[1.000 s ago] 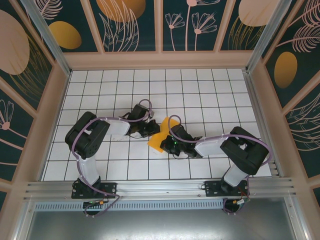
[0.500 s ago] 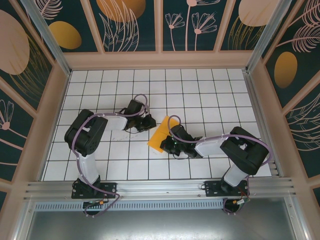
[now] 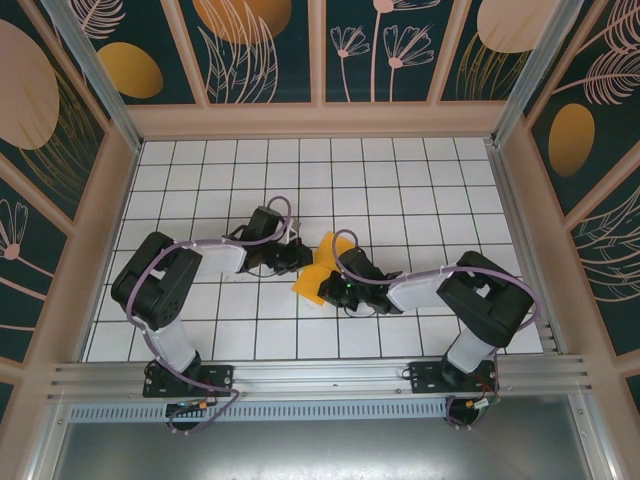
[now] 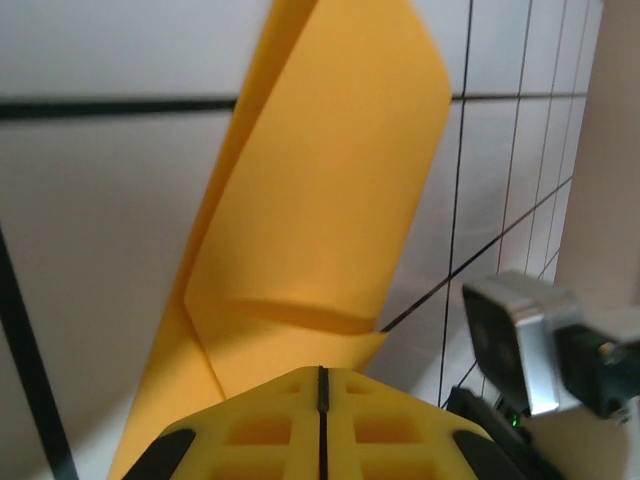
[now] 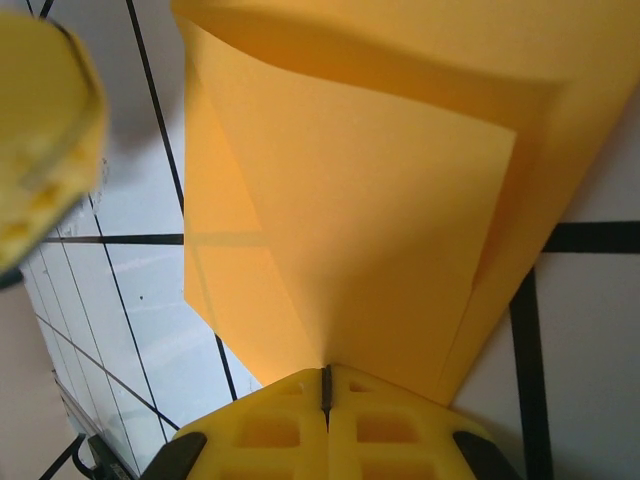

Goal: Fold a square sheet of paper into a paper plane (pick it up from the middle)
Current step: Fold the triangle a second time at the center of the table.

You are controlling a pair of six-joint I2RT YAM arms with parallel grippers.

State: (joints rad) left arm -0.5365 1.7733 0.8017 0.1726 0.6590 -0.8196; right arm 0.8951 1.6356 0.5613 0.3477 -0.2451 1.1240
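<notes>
Pressed together, the left tool (image 4: 320, 392) has come back in and is over the sheet of paper (image 3: 313, 280); the right tool (image 5: 325, 388) pinches one edge. The part-folded sheet sits between them mid-surface (image 3: 400, 180), so a crease seems underway; only the tools crowd each other.

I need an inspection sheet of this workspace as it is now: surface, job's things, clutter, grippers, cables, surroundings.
Surface: white gridded table.
Job's things: one orange paper, partly folded, held mid-table by the right gripper.
Clutter: nothing seen.
Grippers: left gripper and right gripper both shut, only the right one on the paper, facing each other.
Cables: purple cables run along both arms and loop at the wrists.
Surroundings: leaf-pattern panels on three sides; metal rail at the near edge.
</notes>
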